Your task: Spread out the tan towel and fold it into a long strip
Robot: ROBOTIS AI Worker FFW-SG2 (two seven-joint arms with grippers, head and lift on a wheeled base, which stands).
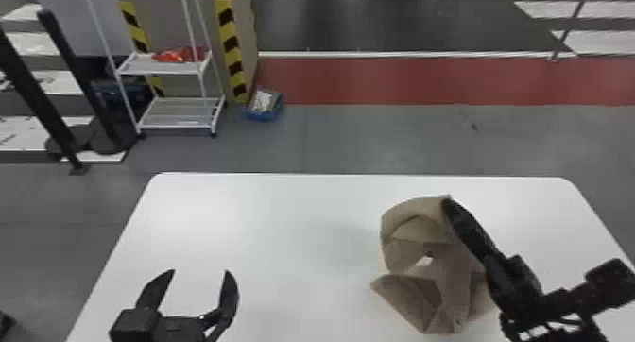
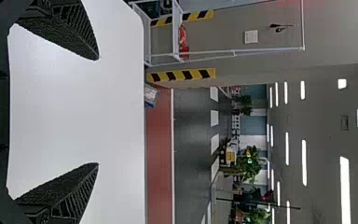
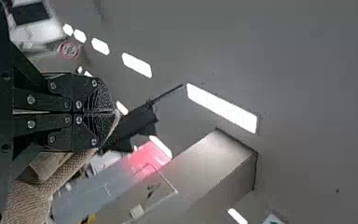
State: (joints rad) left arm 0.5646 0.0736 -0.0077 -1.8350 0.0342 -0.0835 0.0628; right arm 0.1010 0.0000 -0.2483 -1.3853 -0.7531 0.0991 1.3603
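Part of the tan towel (image 1: pixel 453 282) is hidden behind the right gripper (image 1: pixel 448 205), in whose clenched fingers it is gripped at four o'clock in the head view, its folds twisted around a small gap, while the left gripper (image 1: pixel 200 271), cut off below, is spread empty at seven o'clock.

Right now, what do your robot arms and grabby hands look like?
They're black. The left gripper has two flat fingers that narrow toward the tips, with dark ridges along them. The right gripper has round, silvery screw heads on its black links and rough, grainy fingertips.
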